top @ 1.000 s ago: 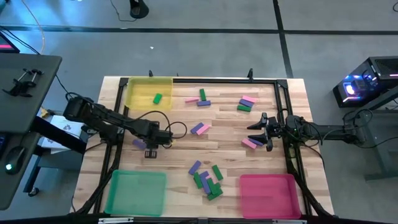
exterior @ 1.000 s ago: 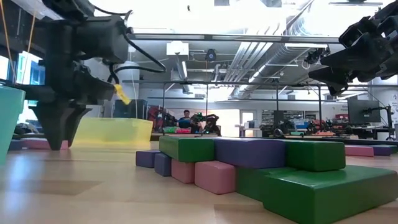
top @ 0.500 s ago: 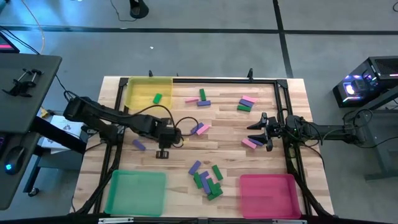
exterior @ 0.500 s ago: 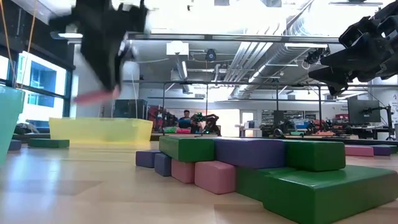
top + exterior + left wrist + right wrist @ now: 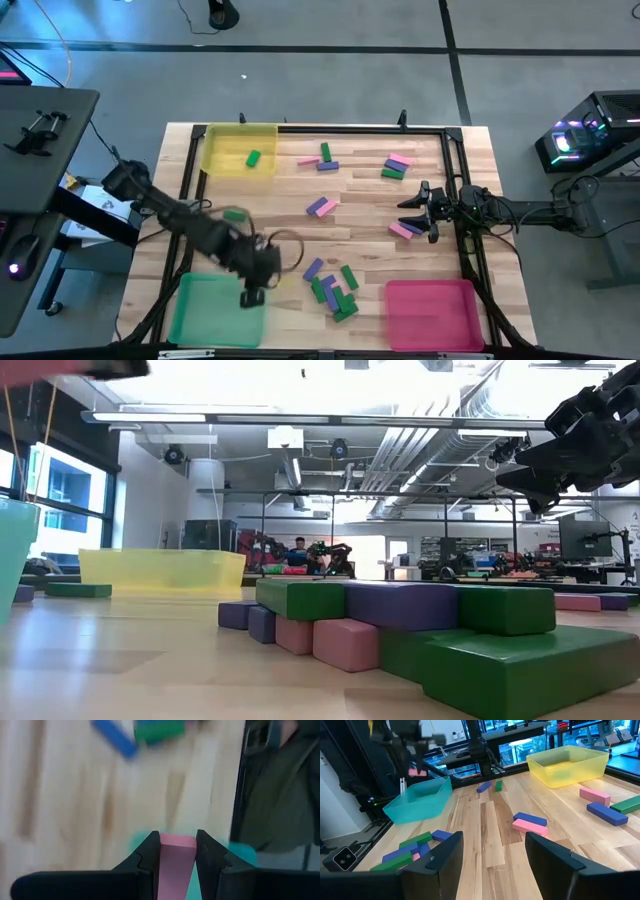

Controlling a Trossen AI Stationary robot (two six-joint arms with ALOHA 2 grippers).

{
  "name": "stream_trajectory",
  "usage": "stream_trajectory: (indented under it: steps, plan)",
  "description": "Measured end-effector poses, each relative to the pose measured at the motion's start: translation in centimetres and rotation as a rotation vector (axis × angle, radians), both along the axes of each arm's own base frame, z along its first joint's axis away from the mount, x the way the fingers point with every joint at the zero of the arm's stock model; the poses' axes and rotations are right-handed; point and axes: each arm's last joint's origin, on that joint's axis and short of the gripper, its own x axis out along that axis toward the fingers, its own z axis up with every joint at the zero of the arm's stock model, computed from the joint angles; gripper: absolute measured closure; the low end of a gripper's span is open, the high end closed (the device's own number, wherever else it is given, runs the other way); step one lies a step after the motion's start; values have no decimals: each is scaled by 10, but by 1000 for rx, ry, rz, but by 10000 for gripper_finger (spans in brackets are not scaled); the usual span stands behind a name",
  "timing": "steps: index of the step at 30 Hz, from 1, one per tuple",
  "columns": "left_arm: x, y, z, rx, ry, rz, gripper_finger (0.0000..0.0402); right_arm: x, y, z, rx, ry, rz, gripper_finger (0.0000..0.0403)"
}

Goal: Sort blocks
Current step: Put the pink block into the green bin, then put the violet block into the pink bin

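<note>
The right gripper (image 5: pixel 492 865) is hovering with fingers spread above the wooden table (image 5: pixel 490 827), facing a pink block (image 5: pixel 530 826) lying against a blue block (image 5: pixel 530 818), a teal tray (image 5: pixel 417 802) and a yellow tray (image 5: pixel 567 765).

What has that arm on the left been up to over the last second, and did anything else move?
The left gripper, shut on a pink block, swung from the table's middle left toward the green tray and now hangs over its edge. A green block it had hidden now shows. The right gripper stayed open and still, and the other blocks lie as before.
</note>
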Motion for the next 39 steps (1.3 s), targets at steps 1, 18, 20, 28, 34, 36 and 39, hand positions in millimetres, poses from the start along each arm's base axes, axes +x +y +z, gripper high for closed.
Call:
stream_trajectory:
  steps: [1,18,20,28,34,36,39]
  plan:
    - [-5,-9,-3,-5,29,17,340,0,0,0,0,0,0,204]
    - [-37,-55,-128,-43,378,64,336,0,0,0,0,0,0,204]
    - [-39,-51,-131,-17,408,83,309,0,0,0,0,0,0,204]
    - [-30,-36,-121,-130,501,116,180,0,0,0,0,0,0,204]
    - [-21,-19,-93,-295,463,127,165,0,0,0,0,0,0,204]
    - [-17,-13,-78,-328,405,133,166,0,0,0,0,0,0,204]
    - [-7,-3,-54,-328,261,152,166,0,0,0,0,0,0,204]
